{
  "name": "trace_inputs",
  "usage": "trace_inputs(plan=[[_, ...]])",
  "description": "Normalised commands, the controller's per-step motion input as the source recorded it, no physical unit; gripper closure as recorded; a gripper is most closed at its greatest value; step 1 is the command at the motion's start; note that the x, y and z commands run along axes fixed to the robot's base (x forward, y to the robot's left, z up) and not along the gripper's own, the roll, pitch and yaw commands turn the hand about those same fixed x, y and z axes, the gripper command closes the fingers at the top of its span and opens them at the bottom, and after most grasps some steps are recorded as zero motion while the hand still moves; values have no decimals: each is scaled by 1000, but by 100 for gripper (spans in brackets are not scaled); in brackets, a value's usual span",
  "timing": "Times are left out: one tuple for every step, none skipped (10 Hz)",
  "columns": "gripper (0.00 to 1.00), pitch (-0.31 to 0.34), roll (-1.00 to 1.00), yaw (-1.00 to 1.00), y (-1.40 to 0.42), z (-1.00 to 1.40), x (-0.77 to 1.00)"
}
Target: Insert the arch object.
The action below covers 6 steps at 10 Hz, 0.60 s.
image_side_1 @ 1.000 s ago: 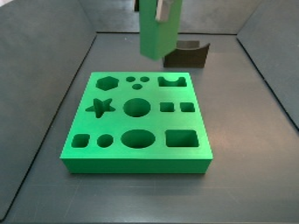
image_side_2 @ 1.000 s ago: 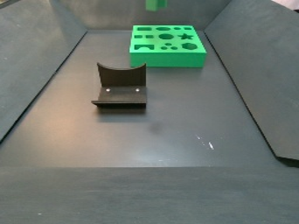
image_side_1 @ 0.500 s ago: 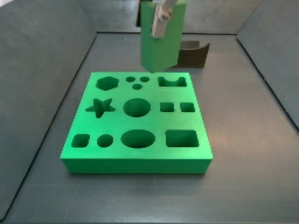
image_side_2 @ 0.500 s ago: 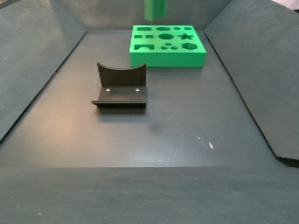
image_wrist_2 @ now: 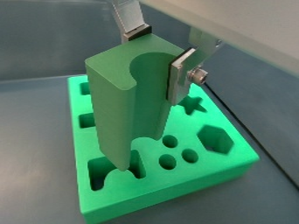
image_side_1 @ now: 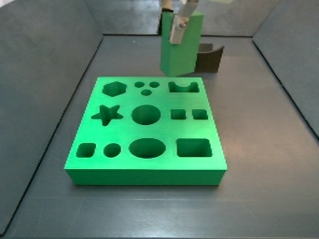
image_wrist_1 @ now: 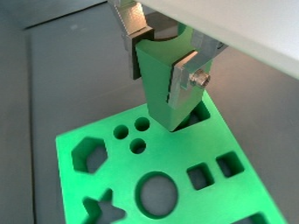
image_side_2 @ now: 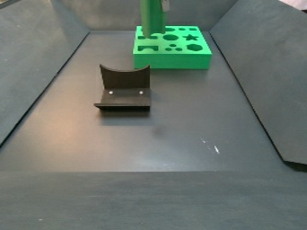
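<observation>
My gripper (image_wrist_1: pixel 163 52) is shut on the green arch object (image_wrist_1: pixel 162 83), a tall block with an arch cut along one face. It also shows in a wrist view (image_wrist_2: pixel 135 105). The block hangs upright with its lower end at the arch-shaped hole of the green shape board (image_side_1: pixel 125 140), near the board's far right corner in a side view. In a side view the block (image_side_1: pixel 178 51) stands over that corner; in a side view (image_side_2: pixel 153 18) it stands at the board's (image_side_2: pixel 192 56) left side. I cannot tell whether its end has entered the hole.
The board has star, hexagon, round, oval and square holes (image_side_1: pixel 147 115). The dark fixture (image_side_2: pixel 124 90) stands on the floor apart from the board; it also shows behind the block (image_side_1: pixel 208 58). Grey walls enclose the floor.
The gripper and the arch object have moved down and to the right in a side view, from above the board's far edge to its arch-hole corner.
</observation>
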Motion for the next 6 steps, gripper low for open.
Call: trace_inputs(plan=[[100, 0, 0, -1000, 0, 0, 0], [100, 0, 19, -1000, 0, 0, 0], [100, 0, 80, -986, 0, -57, 0], [100, 1, 130, -929, 0, -86, 0], [100, 43, 191, -771, 0, -197, 23], [100, 79, 169, -540, 0, -349, 257]])
